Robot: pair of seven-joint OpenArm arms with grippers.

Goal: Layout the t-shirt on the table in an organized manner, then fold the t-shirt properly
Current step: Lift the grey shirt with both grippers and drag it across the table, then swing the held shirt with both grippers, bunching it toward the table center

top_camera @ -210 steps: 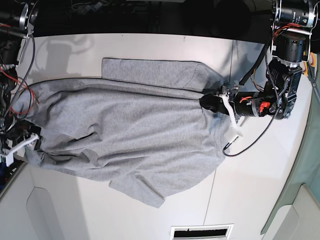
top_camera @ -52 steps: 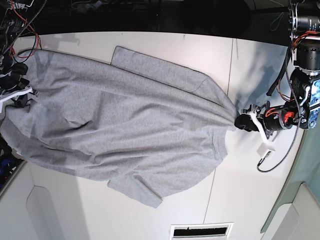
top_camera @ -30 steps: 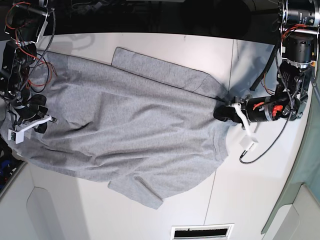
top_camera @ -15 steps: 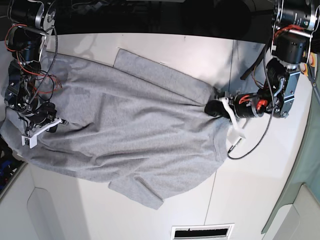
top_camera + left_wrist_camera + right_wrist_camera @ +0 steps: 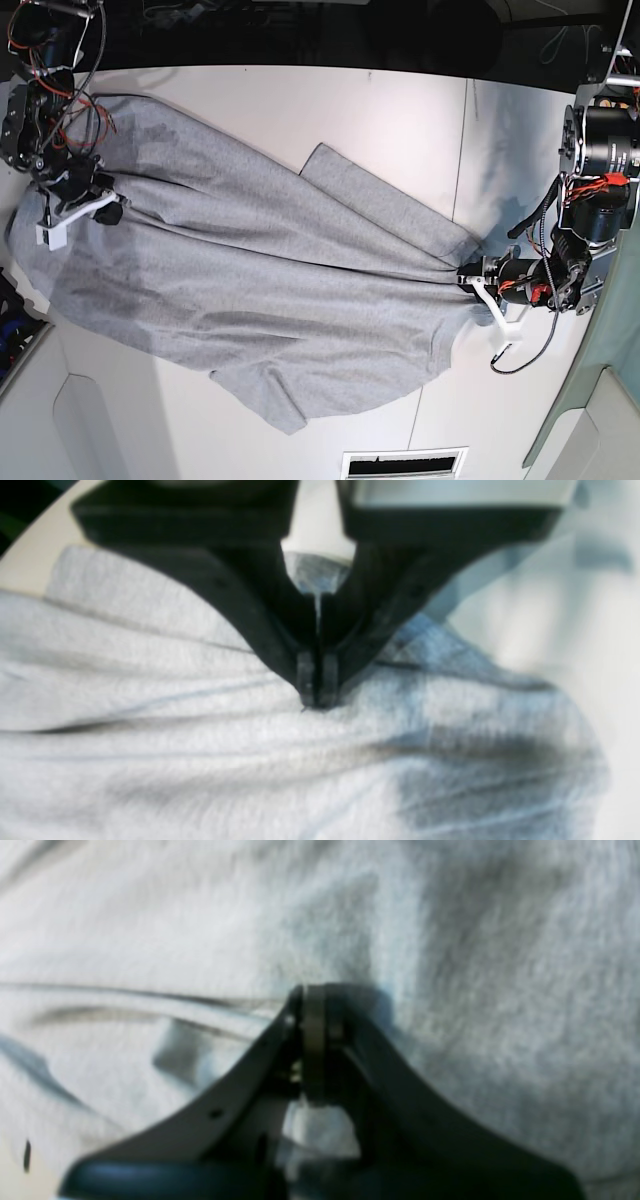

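Grey heather cotton fills the left wrist view: the t-shirt point(image 5: 210, 760) bunches into creases that run toward the left gripper point(image 5: 317, 692), whose two black fingers point(image 5: 260, 625) meet at their tips with a pinch of fabric between them. Pale table point(image 5: 560, 610) shows blurred at the right edge.

In the right wrist view the same grey cloth covers nearly the whole picture. The right gripper point(image 5: 314, 1040) reaches up from the bottom edge, its dark fingers point(image 5: 235, 1100) closed together on a fold of the shirt, with long wrinkles leading off to the left.

The base view shows the t-shirt point(image 5: 260, 280) stretched across the white table point(image 5: 400, 100), hem end at the view's left, one sleeve point(image 5: 380, 200) lying flat toward the far side. The left gripper point(image 5: 470, 283), on the view's right, is low and tilted slightly, pointing down at the cloth and clamping its gathered right end near the seam line. The right gripper point(image 5: 100, 205), on the view's left, hangs from a bent arm and grips the shirt near the far left corner. Compared with half a second ago, the left gripper sits lower and farther to the view's right, the right gripper has gone toward the far side, and the cloth between them is drawn tighter.
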